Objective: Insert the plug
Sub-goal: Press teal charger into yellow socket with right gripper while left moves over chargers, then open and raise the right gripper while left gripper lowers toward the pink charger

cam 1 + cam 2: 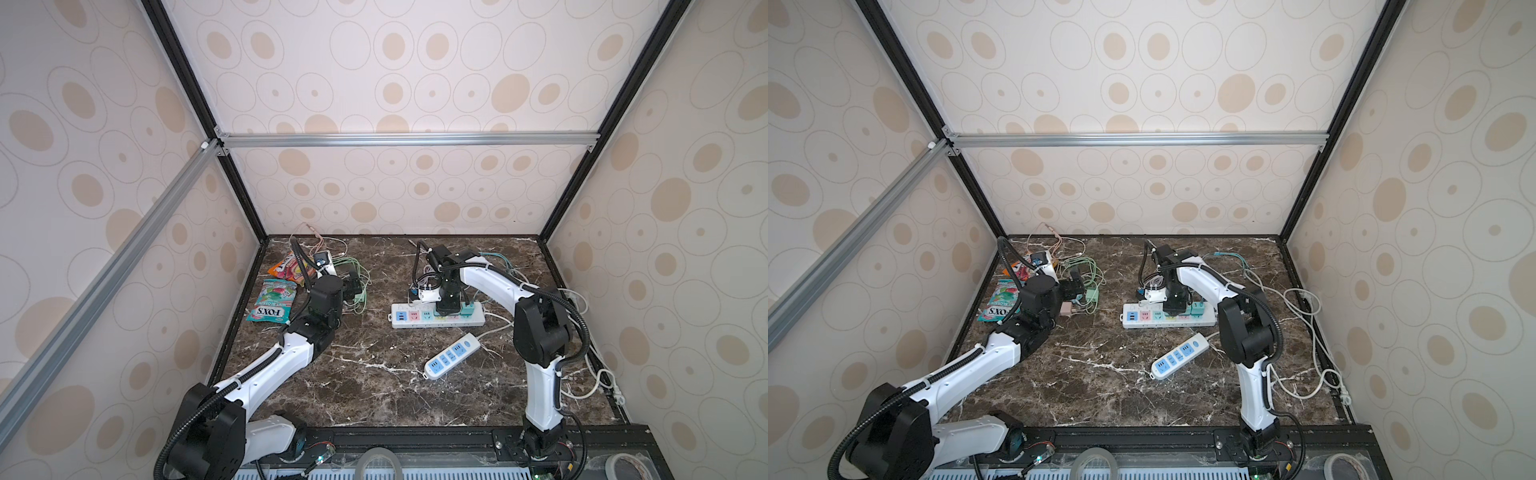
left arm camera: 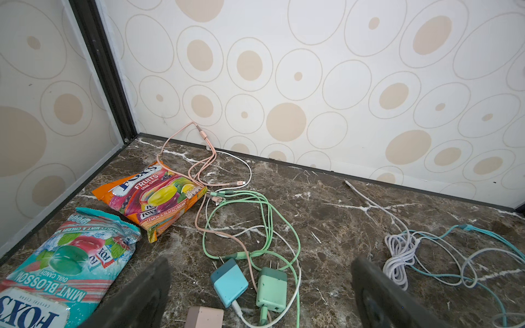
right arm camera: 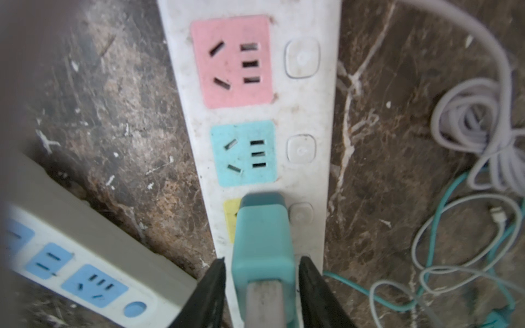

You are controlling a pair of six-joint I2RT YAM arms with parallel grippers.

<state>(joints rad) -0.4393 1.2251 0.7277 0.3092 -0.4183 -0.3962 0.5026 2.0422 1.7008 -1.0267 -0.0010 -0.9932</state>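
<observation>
Right claw (image 3: 262,259): jaws parted, thin gap either side of teal charger plug (image 3: 262,235), no contact. Plug stands on its own between them, so grip not needed to keep it up.
Plug upright in yellow socket (image 3: 230,218) of pastel power strip (image 3: 312,113); looks fully seated.
Beyond claw along strip: blue socket (image 3: 244,153), pink socket (image 3: 231,61), both free.
Blue-white strip (image 3: 85,227) beside claw, unused.
Left claw (image 2: 261,262): jaws wide, empty, poised over loose blue charger (image 2: 228,281) and green charger (image 2: 271,289); probably staged for a pick.
</observation>
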